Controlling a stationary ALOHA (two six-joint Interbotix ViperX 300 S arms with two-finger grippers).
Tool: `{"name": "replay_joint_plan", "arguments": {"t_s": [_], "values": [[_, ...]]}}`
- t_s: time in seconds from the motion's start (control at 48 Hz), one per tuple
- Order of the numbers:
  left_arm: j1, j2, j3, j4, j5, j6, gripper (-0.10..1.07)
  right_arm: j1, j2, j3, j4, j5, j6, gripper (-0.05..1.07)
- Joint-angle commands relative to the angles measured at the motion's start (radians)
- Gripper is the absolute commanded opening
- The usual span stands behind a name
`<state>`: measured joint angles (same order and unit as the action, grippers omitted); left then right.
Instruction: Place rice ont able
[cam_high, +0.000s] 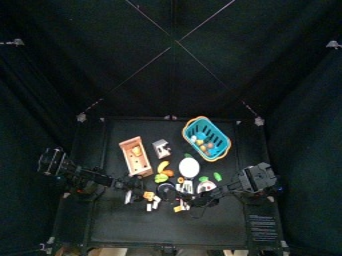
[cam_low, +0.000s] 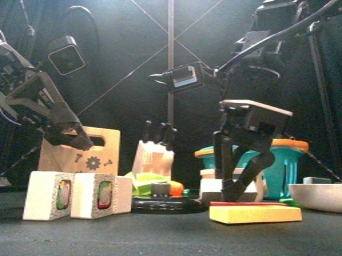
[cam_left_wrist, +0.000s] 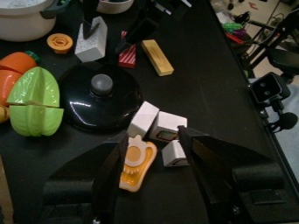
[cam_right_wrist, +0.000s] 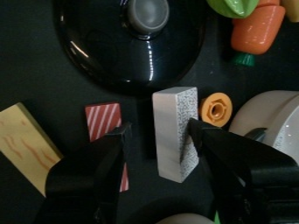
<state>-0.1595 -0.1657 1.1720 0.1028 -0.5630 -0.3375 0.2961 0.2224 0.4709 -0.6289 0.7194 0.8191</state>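
While the right gripper (cam_right_wrist: 158, 144) straddles a grey block (cam_right_wrist: 176, 131), open, closing would grab that, the rice (cam_high: 190, 167).

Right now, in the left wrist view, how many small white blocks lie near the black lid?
3. One white block lies nearest the black lid, a second is beside it, and a third is closer to the camera. Others may be hidden.
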Motion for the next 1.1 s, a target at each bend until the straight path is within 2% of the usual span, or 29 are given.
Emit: {"name": "replay_joint_plan", "arguments": {"t_s": [0.0,0.167,0.375,0.562,1.083], "values": [[0.002,-0.003,-0.014,-0.002,-0.005,0.000,0.87,0.005,-0.077,0.000,0.012,-0.014,-0.002,0.88],[0.003,-0.002,-0.014,-0.002,-0.005,0.002,0.87,0.003,-0.144,0.023,0.008,-0.043,-0.002,0.88],[0.003,-0.003,-0.014,-0.002,-0.005,0.003,0.87,-0.012,-0.184,0.023,-0.021,-0.057,0.000,0.88],[0.018,-0.006,-0.017,-0.002,-0.005,0.002,0.87,-0.054,-0.235,0.034,-0.005,-0.100,0.000,0.88],[0.006,0.008,-0.028,-0.023,-0.005,0.003,0.87,-0.083,-0.373,0.126,0.057,-0.202,0.000,0.88]]}}
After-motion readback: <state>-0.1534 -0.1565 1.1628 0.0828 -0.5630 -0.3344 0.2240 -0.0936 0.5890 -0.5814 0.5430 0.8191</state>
